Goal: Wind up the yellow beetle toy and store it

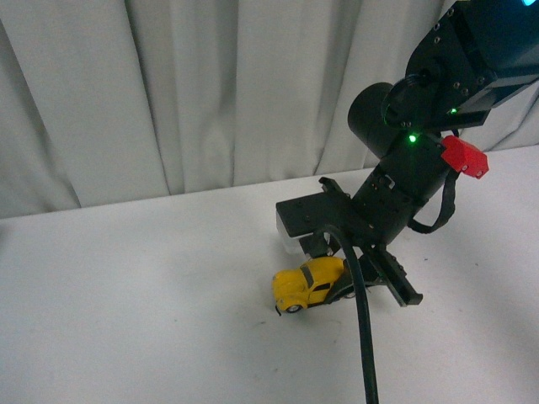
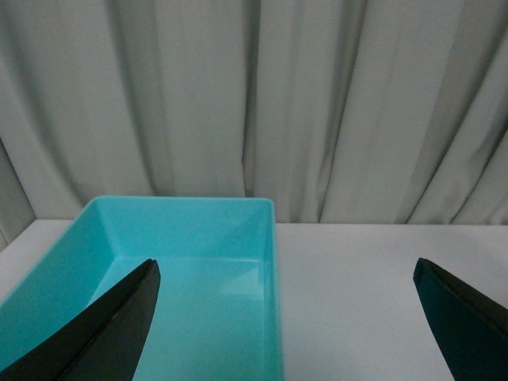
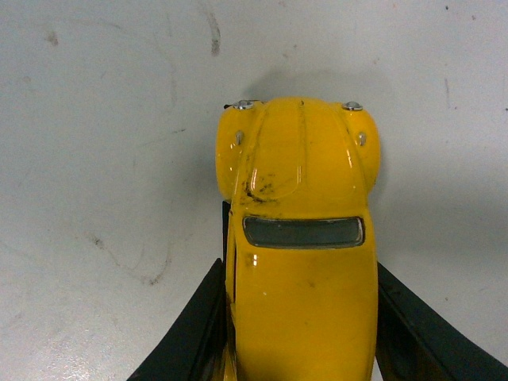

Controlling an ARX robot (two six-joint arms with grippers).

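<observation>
Closest thing to you in the front view is the black cable hanging off the right arm. It drops straight down past the right pincer.

That pincer is pinching the yellow beetle toy by its sides. In the right wrist view both fingers sit against the back half of the toy. The hood and headlights poke out past the tips. The wheels look to be on the desk, with the nose aimed toward the robot's left and a bit toward the camera.

Room-wise, you've got lots of bare white desk in front of the nose and off to the robot's left. The back edge of the desk runs along the grey curtain, well apart from the toy.

Your left pincer is spread wide with nothing between the tips. The left wrist view looks over a teal bin. One finger is over the bin's inside and the other is over bare desk beside it. The bin's far wall sits near the curtain. There's open desk along its side wall.
</observation>
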